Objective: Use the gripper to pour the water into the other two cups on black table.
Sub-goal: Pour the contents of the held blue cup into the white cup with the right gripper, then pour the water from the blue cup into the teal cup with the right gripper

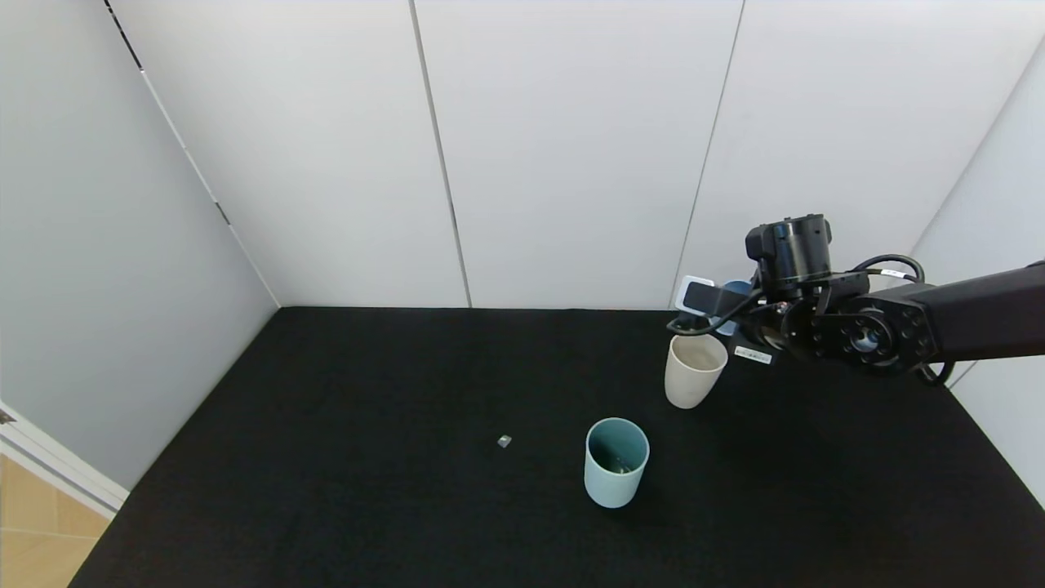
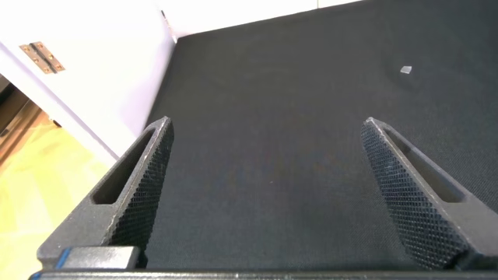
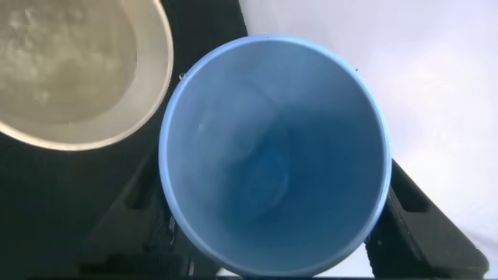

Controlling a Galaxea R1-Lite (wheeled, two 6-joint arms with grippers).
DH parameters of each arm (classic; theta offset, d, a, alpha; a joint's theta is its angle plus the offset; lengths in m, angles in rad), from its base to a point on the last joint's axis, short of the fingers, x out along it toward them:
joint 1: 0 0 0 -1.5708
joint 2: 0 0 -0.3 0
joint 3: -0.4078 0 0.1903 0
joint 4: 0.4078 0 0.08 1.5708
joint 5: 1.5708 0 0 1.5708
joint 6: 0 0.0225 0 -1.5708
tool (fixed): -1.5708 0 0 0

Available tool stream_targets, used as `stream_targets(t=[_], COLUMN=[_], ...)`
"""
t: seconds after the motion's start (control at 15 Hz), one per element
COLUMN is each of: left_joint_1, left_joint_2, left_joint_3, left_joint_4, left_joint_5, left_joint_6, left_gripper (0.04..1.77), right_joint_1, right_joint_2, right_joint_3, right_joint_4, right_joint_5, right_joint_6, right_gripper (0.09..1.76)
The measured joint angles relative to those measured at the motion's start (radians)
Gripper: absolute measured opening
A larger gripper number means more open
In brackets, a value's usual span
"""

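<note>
My right gripper (image 1: 725, 314) is shut on the light blue cup (image 1: 737, 287), holding it tipped on its side just behind the cream-beige cup (image 1: 694, 371) at the back right of the black table (image 1: 367, 490). In the right wrist view the blue cup (image 3: 272, 155) faces the camera mouth-on between the black fingers (image 3: 132, 225); its inside looks empty. Beside it the cream cup (image 3: 148, 109) holds bubbly water (image 3: 62, 54). The pale teal cup (image 1: 616, 461) stands upright nearer the front, with a faint sheen at its bottom. My left gripper (image 2: 266, 128) is open and empty above bare table (image 2: 272, 78).
A small grey scrap (image 1: 504, 441) lies on the table left of the teal cup; it also shows in the left wrist view (image 2: 405, 70). White walls close the back and sides. The table's left edge meets a wood floor (image 2: 31, 155).
</note>
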State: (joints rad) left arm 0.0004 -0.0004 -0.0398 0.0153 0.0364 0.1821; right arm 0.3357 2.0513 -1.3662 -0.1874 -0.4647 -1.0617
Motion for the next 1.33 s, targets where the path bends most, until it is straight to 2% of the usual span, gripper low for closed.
stream_targets(t=[0.4, 0.6, 0.93, 1.33], left_joint_1=[0.000, 0.000, 0.000, 0.000], left_joint_2=[0.000, 0.000, 0.000, 0.000], left_joint_3=[0.000, 0.000, 0.000, 0.000], left_joint_4=[0.000, 0.000, 0.000, 0.000], left_joint_5=[0.000, 0.000, 0.000, 0.000], left_joint_6=[0.000, 0.000, 0.000, 0.000], left_gripper=[1.72, 1.72, 1.72, 1.72], right_joint_1=[0.002, 0.005, 0.047, 0.116], right_joint_2=[-0.032, -0.074, -0.195, -0.321], right_joint_3=[0.024, 0.029, 0.065, 0.197], right_joint_4=[0.001, 0.007, 0.125, 0.133], right_joint_5=[0.003, 0.061, 0.132, 0.164], right_joint_6=[0.275, 0.343, 0.491, 0.531], right_gripper=[1.31, 1.31, 1.31, 1.31])
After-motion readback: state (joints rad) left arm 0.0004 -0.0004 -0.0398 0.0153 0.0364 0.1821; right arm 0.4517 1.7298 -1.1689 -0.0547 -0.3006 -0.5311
